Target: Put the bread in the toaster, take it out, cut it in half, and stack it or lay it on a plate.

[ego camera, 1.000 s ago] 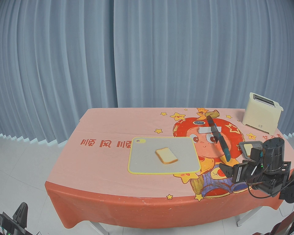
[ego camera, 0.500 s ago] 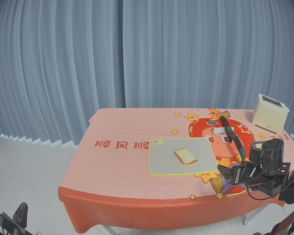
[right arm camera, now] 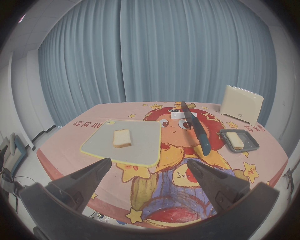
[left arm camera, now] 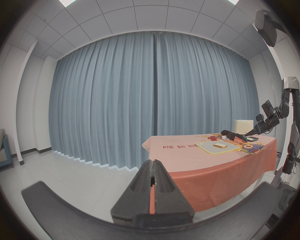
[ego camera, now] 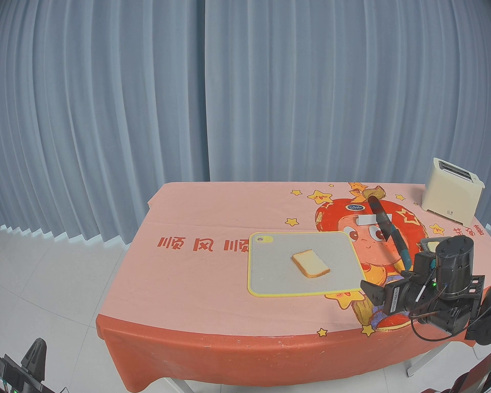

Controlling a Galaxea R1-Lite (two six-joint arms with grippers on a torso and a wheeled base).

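Right gripper wide apart | left gripper closed | bread on cutting board, head view centre-right

I am getting bright, even light coming down from the ceiling panels, and it is leaving only faint, soft-edged shadows on the tabletop, such as the thin one hugging the bread on the cutting board. The pale floor is giving back a mild sheen. The wide lenses are bowing the curtain folds and the tabletop's edges more and more towards the borders, and both wrist views are fading to black in their corners.
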